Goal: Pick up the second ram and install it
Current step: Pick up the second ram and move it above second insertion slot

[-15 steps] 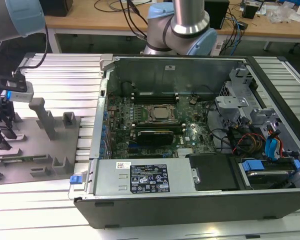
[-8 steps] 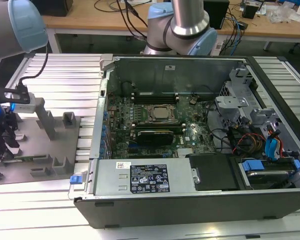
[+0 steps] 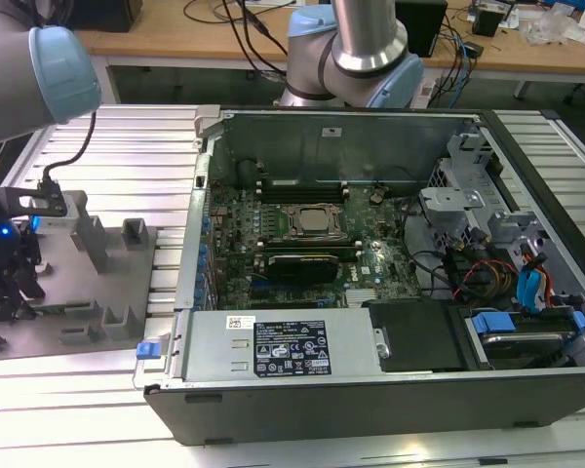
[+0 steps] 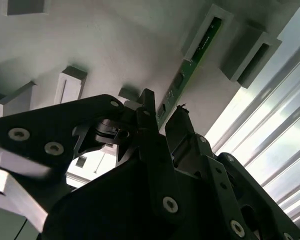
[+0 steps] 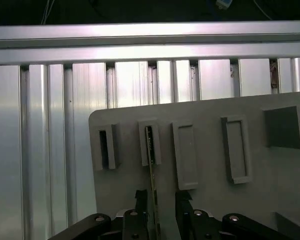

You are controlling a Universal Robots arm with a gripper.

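The second ram is a thin green stick standing on its edge in a slotted grey block on the grey fixture plate. In the second wrist view the ram runs from a block down between the black fingers. My gripper is open and straddles the ram's near end. One finger sits close beside the ram and the other finger stands apart from it. In the exterior view my gripper hangs low over the fixture plate at that view's left.
An open computer case with the green motherboard lies on the exterior view's right of the fixture plate. Other grey blocks stand on the plate. The ribbed aluminium table surrounds it. A second robot arm's base rises behind the case.
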